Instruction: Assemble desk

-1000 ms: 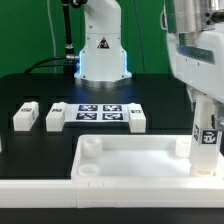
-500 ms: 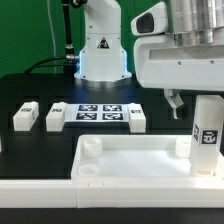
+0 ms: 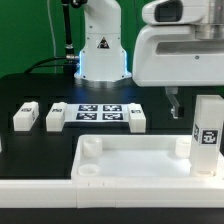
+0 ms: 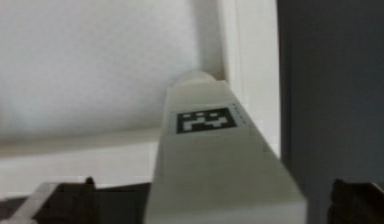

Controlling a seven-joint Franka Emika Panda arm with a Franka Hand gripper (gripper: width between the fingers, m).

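The white desk top (image 3: 130, 160), a tray with a raised rim, lies at the front. One white leg (image 3: 207, 135) with a tag stands upright in its corner at the exterior view's right. My gripper (image 3: 198, 100) hangs just above that leg, jaws open and empty; one dark fingertip (image 3: 178, 106) shows beside the leg's top. In the wrist view the leg (image 4: 215, 140) stands between my fingers (image 4: 64, 202), with gaps on both sides, and the gripper (image 4: 210, 205) is not touching it.
Three loose white legs lie behind the tray: two to the exterior view's left (image 3: 24, 116) (image 3: 56, 118) and one near the middle (image 3: 136, 118). The marker board (image 3: 97, 112) lies between them. The arm's base (image 3: 100, 50) stands at the back.
My gripper has made about a quarter turn above the upright leg and opened its jaws wider. The leg stays standing in the tray's corner.
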